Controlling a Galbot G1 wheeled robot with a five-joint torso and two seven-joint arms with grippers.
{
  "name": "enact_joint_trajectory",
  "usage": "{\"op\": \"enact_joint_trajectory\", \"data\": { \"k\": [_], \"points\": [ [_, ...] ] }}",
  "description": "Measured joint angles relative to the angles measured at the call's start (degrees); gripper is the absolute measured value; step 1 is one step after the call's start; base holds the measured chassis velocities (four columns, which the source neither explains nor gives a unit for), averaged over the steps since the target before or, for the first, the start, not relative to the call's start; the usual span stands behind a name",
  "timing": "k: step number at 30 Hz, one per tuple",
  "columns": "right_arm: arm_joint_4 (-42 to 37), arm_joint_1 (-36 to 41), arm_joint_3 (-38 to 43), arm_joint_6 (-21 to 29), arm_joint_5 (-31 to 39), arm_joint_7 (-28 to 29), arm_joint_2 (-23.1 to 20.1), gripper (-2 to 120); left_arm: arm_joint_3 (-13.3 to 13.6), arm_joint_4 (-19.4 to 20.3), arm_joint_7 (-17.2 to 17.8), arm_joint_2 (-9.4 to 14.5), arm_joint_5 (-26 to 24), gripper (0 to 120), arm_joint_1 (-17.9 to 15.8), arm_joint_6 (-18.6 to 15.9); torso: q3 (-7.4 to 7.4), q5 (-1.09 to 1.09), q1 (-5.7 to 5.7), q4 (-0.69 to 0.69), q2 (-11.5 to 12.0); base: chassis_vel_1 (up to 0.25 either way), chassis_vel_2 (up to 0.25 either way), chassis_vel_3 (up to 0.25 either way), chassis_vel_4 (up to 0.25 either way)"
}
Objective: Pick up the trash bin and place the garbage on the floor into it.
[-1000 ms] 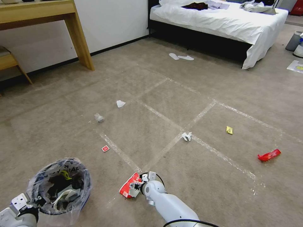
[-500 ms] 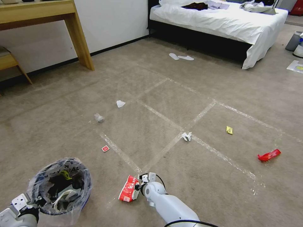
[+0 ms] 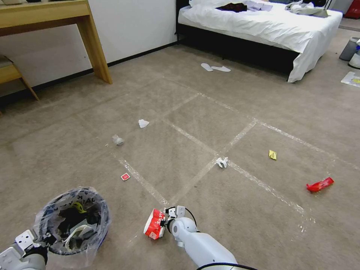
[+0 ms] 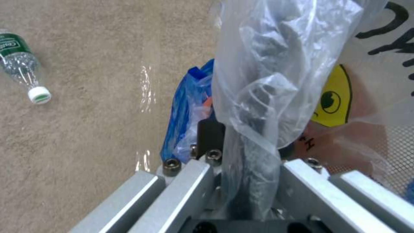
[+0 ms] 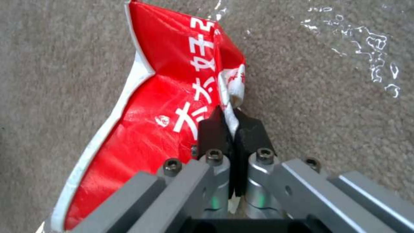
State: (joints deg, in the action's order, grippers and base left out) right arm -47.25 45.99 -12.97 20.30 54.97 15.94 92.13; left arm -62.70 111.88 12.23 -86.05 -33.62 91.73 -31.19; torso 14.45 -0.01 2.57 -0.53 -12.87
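Since the earlier pictures, the torn red-and-white paper cup [image 3: 154, 224] has swung from lying spread and slanted on the carpet to standing nearly upright and bunched against our right gripper [image 3: 164, 222], which suggests that it has come off the beige short-pile carpeted floor [image 3: 232, 225] or is just leaving it; the rest of the scene sits where it was. In the right wrist view our right gripper [image 5: 233, 127] has its black fingertips [image 5: 211, 129] pressed together on a folded white edge of the cup [image 5: 164, 106], so we judge the pick made and the carry to the bin as the step in hand. The cup's long axis runs away from the fingertips, with its red printed face turned towards the wrist camera and its free end pointing left over the carpet. Our left gripper [image 3: 39, 240] sits low at our left side, closed on the rim of the small round white-and-blue trash bin [image 3: 71, 221] through its crinkly clear plastic liner [image 4: 276, 74], holding the bin's mouth open and facing up, near the cup and to its left. Other litter waits on the floor: a crumpled white tissue [image 3: 222, 162], a long red wrapper [image 3: 319, 184], a small yellow wrapper [image 3: 272, 154] and a green-labelled clear bottle [image 4: 21, 61].
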Motion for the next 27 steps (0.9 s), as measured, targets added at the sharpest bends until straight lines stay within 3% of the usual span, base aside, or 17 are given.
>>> {"op": "enact_joint_trajectory", "data": {
  "k": [11,27],
  "points": [
    [-12.76,2.40,0.76,0.10,0.79,5.33,-0.14,0,0.28,-0.15,0.12,1.40,-1.13,0,-0.20,0.01,0.00,0.01,0.00,0.01,0.00,0.000,0.000,0.000,0.000],
    [-27.51,5.67,5.40,-1.84,1.06,9.53,-10.28,0,1.37,0.69,2.01,2.52,-6.42,0,-0.97,-0.98,0.00,0.01,0.00,-0.01,0.00,0.000,0.000,0.000,0.000]
  ]
}}
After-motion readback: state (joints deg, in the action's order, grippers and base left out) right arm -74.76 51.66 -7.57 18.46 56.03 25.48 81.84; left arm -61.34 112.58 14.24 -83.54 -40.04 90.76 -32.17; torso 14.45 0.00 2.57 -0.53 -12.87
